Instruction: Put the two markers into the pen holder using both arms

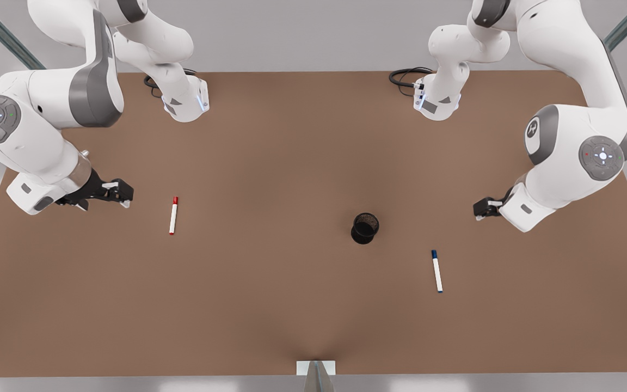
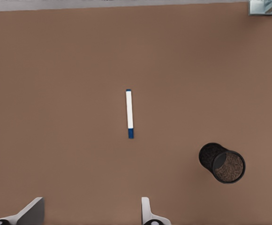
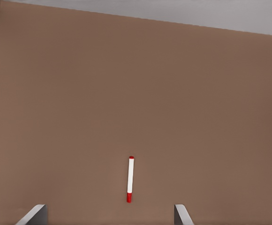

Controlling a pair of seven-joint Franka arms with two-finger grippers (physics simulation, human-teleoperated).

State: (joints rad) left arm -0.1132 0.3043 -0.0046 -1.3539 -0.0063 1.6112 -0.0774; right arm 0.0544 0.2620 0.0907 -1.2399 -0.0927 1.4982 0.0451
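1. Desk (image 1: 270, 305): a plain brown top that carries all the items; both arm bases stand at its far edge.

2. Red marker (image 1: 173, 215): white barrel, red cap and tip. It lies flat on the desk's half toward the front view's left, roughly midway between the far and near edges, with its cap pointing to the far edge. Nothing touches it.

3. Blue marker (image 1: 437, 271): white barrel, dark blue cap and tip. It lies flat on the half toward the front view's right, closer to the near edge than the red marker, with its cap toward the far edge and the barrel slightly slanted. Nothing touches it.

4. Pen holder (image 1: 365, 228): a small black round mesh cup, standing upright with its mouth up, near the desk's middle. It sits between the two markers, nearer the blue one and apart from both.

5. Right gripper (image 1: 120, 194): at the desk's edge on the front view's left, above the surface, near the red marker but clear of it. Its fingers (image 3: 35, 214) are spread wide and hold nothing; the red marker (image 3: 130, 179) lies ahead between them.

6. Left gripper (image 1: 479, 209): toward the desk's edge on the front view's right, above the surface and well apart from the blue marker. Its fingers (image 2: 30, 212) are released and empty, with the blue marker (image 2: 129, 113) ahead and the pen holder (image 2: 222, 162) off to one side.
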